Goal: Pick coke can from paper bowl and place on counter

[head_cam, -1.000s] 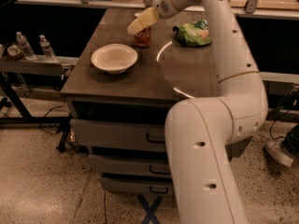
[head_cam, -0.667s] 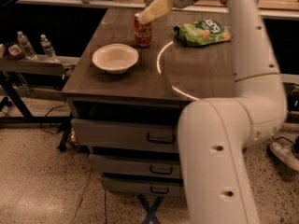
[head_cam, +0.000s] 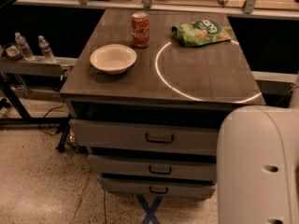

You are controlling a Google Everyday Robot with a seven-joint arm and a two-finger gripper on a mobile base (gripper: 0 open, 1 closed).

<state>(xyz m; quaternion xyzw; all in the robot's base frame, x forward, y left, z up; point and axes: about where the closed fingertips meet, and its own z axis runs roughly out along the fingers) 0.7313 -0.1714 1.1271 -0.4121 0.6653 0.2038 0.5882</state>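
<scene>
The coke can (head_cam: 140,29) stands upright on the counter (head_cam: 196,73), at the back, just behind and to the right of the paper bowl (head_cam: 113,58). The bowl is empty and sits near the counter's left edge. A thin white circle mark (head_cam: 163,78) runs across the counter's right half. The gripper is out of view; only a white arm segment (head_cam: 257,167) shows at the lower right, in front of the cabinet.
A green snack bag (head_cam: 202,31) lies at the back right of the counter. Grey drawers with dark handles (head_cam: 159,138) sit below. Two clear water bottles (head_cam: 32,45) stand on a side shelf at the left. A railing runs along the back.
The arm and gripper, which were at the can at the back of the counter, have drawn away out of view. The can stands free on the counter.
</scene>
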